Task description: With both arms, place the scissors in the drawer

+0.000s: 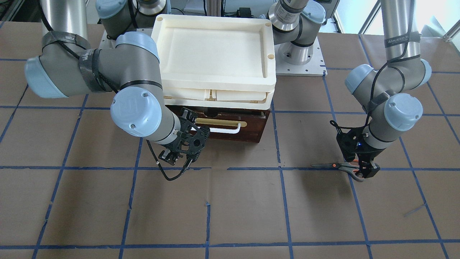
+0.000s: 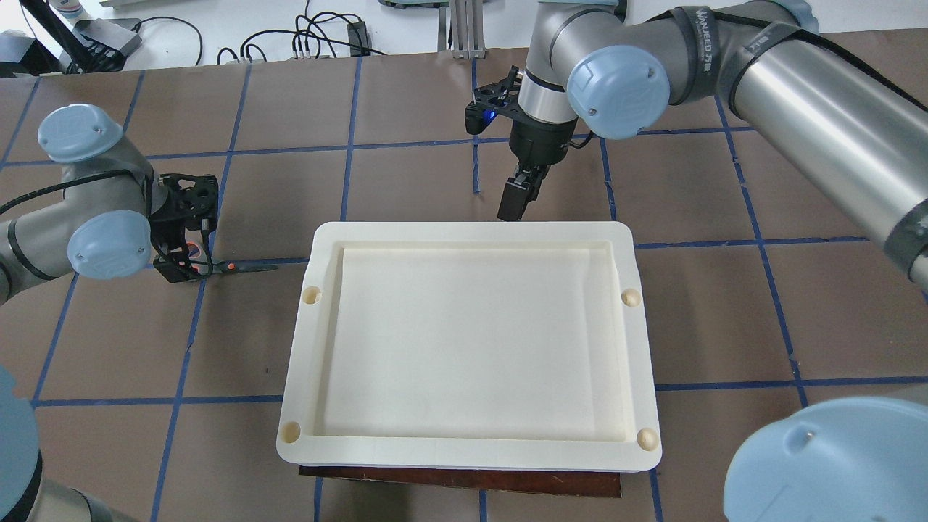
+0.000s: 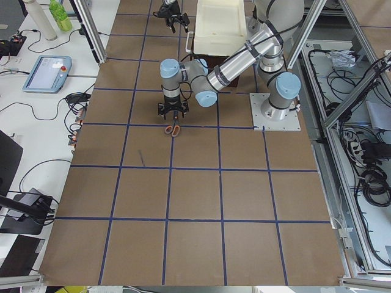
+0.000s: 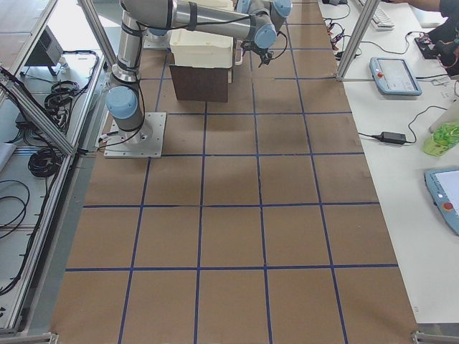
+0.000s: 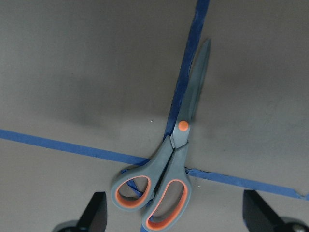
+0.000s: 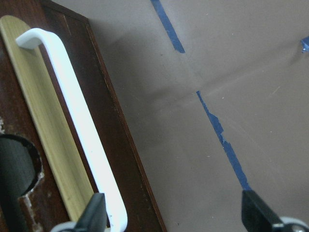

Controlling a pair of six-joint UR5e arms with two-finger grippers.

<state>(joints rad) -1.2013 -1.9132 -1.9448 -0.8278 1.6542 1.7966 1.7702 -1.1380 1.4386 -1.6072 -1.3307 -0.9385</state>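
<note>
The scissors [image 5: 169, 164] lie flat and closed on the brown table over a blue tape crossing, with grey handles lined in orange; they also show in the front view [image 1: 341, 166] and the overhead view [image 2: 239, 267]. My left gripper [image 5: 176, 215] is open, pointing down, with a finger on each side of the handles, not touching them [image 1: 364, 172] [image 2: 180, 270]. The dark brown drawer [image 1: 251, 126] is closed under the cream trays. My right gripper [image 6: 176, 215] is open just in front of its white bar handle [image 6: 77, 121], empty [image 1: 192, 140] [image 2: 516, 201].
Stacked cream plastic trays [image 2: 304, 348] sit on top of the drawer box and hide it from overhead. Brown paper with a blue tape grid covers the table [image 1: 244, 208]. Arm bases stand behind the trays [image 1: 298, 57].
</note>
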